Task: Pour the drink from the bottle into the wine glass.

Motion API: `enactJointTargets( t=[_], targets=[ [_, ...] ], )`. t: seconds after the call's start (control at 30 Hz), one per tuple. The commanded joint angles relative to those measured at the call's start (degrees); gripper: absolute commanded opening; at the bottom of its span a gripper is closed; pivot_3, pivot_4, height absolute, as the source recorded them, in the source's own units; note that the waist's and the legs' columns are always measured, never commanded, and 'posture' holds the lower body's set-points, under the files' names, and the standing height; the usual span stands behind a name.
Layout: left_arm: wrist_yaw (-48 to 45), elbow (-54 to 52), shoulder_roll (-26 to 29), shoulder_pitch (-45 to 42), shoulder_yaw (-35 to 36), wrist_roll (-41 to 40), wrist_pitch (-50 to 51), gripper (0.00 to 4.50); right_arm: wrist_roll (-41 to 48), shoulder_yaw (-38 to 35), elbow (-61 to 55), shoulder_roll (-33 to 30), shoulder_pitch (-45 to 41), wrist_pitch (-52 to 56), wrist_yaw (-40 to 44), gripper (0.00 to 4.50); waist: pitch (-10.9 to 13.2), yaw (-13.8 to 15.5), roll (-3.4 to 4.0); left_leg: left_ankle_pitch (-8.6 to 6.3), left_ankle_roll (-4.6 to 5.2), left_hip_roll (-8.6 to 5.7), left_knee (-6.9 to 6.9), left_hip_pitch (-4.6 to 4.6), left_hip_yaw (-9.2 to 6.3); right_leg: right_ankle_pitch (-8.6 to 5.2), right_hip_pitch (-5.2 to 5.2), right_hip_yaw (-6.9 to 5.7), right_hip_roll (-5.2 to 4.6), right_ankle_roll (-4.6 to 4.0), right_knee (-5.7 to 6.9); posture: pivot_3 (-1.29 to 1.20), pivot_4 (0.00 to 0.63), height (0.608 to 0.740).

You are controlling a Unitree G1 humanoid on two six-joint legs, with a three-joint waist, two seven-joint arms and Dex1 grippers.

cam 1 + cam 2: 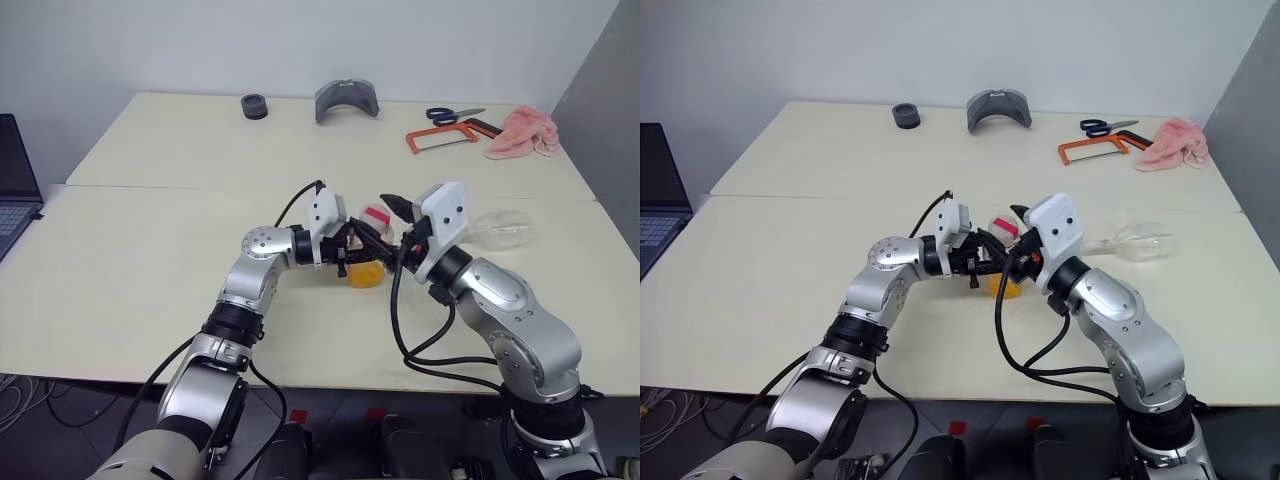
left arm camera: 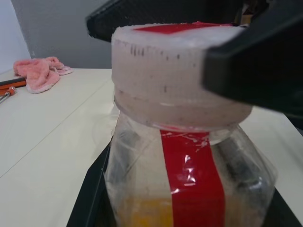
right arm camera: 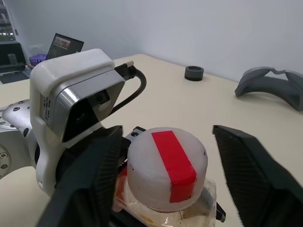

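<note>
Right gripper (image 3: pixel 165 175) is spread open w/ one finger on each side of the bottle (image 2: pixel 189 189) cap, not touching it yet, so the cap sits right between the fingers and prob just needs a squeeze. Bottle stands upright above the table (image 1: pixel 150 290), clenched around the body by the left gripper (image 1: pixel 350 255). Wine glass (image 1: pixel 500 232) lies tipped over, well off past the right arm.

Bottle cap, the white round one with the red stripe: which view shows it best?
The right wrist view: the white round cap shows whole between the right gripper's open fingers. The left wrist view shows its side close up; the eye views show it small between the arms.
</note>
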Motion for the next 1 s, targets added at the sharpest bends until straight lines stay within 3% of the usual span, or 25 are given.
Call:
enactJointTargets(
  t=[0.03, 0.13, 0.3, 0.4, 0.53, 0.67, 0.9, 1.0],
  targets=[
    [0.08, -1.44, -0.33, -1.62, 0.71, -0.53, -1.16, 1.71, 0.88, -0.91, -0.95, -0.09, -0.97, -0.77, 1.15, 1.86, 0.00, 0.00, 0.00, 0.00, 0.01, 0.00, 0.00, 0.00, 0.00, 0.00, 0.00, 0.00, 0.00, 0.00, 0.00, 0.00, 0.150, 0.740],
    [-0.07, -1.54, -0.32, -1.58, 0.77, -0.64, -1.13, 1.71, 1.56, -0.12, -0.17, -1.12, -1.50, -3.13, 4.64, 1.87, 0.00, 0.00, 0.00, -0.01, 0.03, 0.00, 0.00, 0.00, 0.00, 0.00, 0.00, 0.00, 0.00, 0.00, 0.00, 0.00, 0.150, 0.740],
    [-4.82, -1.67, 1.13, -2.00, -0.19, -1.47, 0.52, 1.71, 4.22, 1.37, 5.88, -9.97, -6.32, -14.10, 25.87, 1.87, 0.00, -0.06, 0.00, -0.04, 0.07, -0.05, 0.02, 0.00, 0.18, 0.00, 0.00, -0.02, 0.02, 0.00, 0.00, 0.00, 0.150, 0.740],
    [-8.32, -1.34, 2.27, -2.73, -0.96, -1.28, 0.55, 1.71, 7.77, 1.26, 12.51, -16.55, -13.16, -14.79, 40.62, 1.87, 0.02, -0.15, 0.02, -0.05, 0.09, -0.04, 0.02, 0.03, 0.27, 0.00, 0.00, -0.01, 0.08, 0.00, -0.01, 0.00, 0.150, 0.740],
    [-8.89, 0.06, 2.15, -3.56, -0.63, -0.83, -0.40, 1.71, 10.40, 1.47, 16.06, -19.11, -17.00, -11.05, 45.94, 1.87, 0.02, -0.06, 0.02, -0.05, 0.10, -0.02, 0.03, 0.02, 0.28, 0.00, 0.02, -0.07, 0.09, -0.01, -0.02, 0.00, 0.150, 0.740],
    [-7.57, -0.06, 1.38, -3.30, -0.01, -0.78, -0.28, 1.71, 8.47, -1.72, 15.56, -18.99, -15.09, -11.71, 41.35, 1.87, 0.02, -0.01, 0.01, -0.04, 0.08, 0.04, 0.02, -0.01, 0.25, 0.00, 0.01, -0.04, 0.01, -0.01, -0.02, 0.00, 0.150, 0.740],
    [-2.82, 0.30, 0.47, -2.61, 1.01, 0.21, -1.23, 1.70, 11.92, -10.85, 0.89, -13.67, -5.57, -4.56, 22.62, 4.30, 0.02, 0.10, 0.01, -0.04, 0.07, 0.10, 0.07, -0.02, 0.04, 0.00, -0.02, 0.00, -0.07, -0.01, 0.09, 0.00, 0.150, 0.740],
    [-0.97, 1.45, -0.03, -2.99, 1.16, 0.84, -2.52, 1.70, 11.03, -9.19, -6.02, -9.77, -1.27, -0.66, 13.46, 4.35, 0.01, 0.04, 0.02, -0.03, 0.06, 0.08, 0.07, -0.02, -0.01, 0.00, -0.03, 0.01, -0.07, -0.01, 0.12, 0.00, 0.150, 0.740]
  ],
)
